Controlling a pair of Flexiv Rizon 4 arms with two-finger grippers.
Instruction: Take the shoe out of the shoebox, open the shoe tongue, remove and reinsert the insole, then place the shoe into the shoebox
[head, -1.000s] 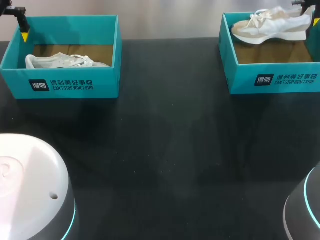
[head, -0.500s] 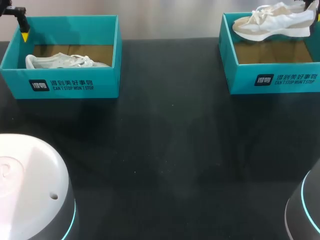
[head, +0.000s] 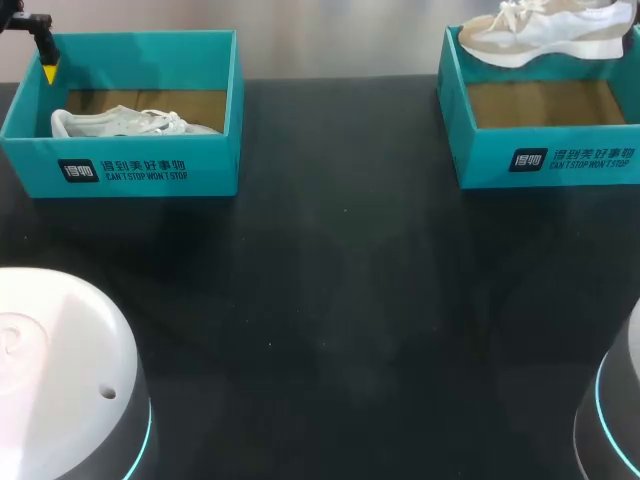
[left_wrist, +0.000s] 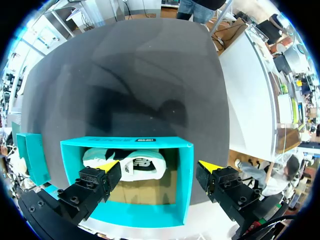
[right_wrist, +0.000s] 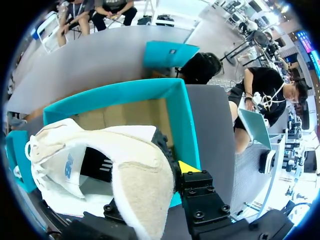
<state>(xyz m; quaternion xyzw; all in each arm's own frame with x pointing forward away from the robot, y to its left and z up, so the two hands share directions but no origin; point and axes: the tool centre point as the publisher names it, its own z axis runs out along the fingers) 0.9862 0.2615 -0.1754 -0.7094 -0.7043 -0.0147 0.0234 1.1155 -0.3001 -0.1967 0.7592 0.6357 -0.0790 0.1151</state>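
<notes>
A white and beige shoe (head: 545, 35) hangs above the right teal shoebox (head: 545, 155), its sole level with the box's back rim. In the right wrist view my right gripper (right_wrist: 152, 175) is shut on the heel of this shoe (right_wrist: 100, 160). One yellow fingertip (right_wrist: 187, 167) shows beside the heel and the other is hidden behind the shoe. The box (right_wrist: 182, 120) lies below it. A second white shoe (head: 130, 122) lies in the left shoebox (head: 125, 165). My left gripper (left_wrist: 159, 166) stands open above that box's left side, holding nothing.
The black tabletop (head: 330, 280) stretches between the two boxes. The white arm bases stand at the near left (head: 60, 380) and near right (head: 615, 420) corners.
My right gripper has lifted the shoe up and out of the right shoebox. The left arm has not moved.
</notes>
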